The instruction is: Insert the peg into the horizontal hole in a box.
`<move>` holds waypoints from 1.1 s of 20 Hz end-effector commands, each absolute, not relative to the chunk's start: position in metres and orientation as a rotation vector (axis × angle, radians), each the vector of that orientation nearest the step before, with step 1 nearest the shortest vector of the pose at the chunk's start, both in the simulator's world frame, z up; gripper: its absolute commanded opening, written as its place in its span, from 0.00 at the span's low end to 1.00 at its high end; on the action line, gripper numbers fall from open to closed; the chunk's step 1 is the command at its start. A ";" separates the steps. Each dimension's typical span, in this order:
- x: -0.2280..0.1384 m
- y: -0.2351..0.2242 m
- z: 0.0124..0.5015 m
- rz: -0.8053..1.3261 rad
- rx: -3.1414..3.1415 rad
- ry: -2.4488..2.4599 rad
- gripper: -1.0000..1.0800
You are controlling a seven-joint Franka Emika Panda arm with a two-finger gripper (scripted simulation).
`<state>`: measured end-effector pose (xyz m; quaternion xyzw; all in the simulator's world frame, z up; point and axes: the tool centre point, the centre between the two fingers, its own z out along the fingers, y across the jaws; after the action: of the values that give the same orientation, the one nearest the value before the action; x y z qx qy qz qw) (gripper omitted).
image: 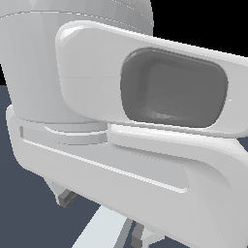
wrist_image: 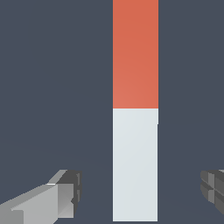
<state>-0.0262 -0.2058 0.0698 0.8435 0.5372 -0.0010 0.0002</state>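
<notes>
In the wrist view the peg (wrist_image: 135, 131) lies on the dark blue-grey floor, its pale grey-white part (wrist_image: 135, 166) between my fingers and its orange-red end (wrist_image: 135, 52) reaching beyond them. My gripper (wrist_image: 140, 188) is open, with one finger (wrist_image: 65, 194) and the other (wrist_image: 214, 188) each standing apart from the peg's sides. In the exterior view the white hand body (image: 126, 145) fills most of the picture. Below it only the fingertips (image: 65, 197) and a strip of the pale peg (image: 104, 231) show. The box and its hole are out of view.
The dark blue-grey floor (wrist_image: 52, 87) surrounds the peg in the wrist view. The arm's white wrist housing (image: 174, 92) blocks most of the exterior view.
</notes>
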 end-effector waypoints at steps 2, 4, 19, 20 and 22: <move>-0.026 -0.205 0.064 -0.003 2.649 1.689 0.96; -0.026 -0.205 0.057 -0.003 2.649 1.688 0.96; -0.026 -0.206 0.019 0.000 2.652 1.684 0.00; -0.026 -0.206 0.019 0.000 2.652 1.684 0.00; -0.026 -0.206 0.019 0.000 2.652 1.684 0.00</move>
<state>-0.0263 -0.2063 0.0198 0.8442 0.5360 -0.0001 0.0000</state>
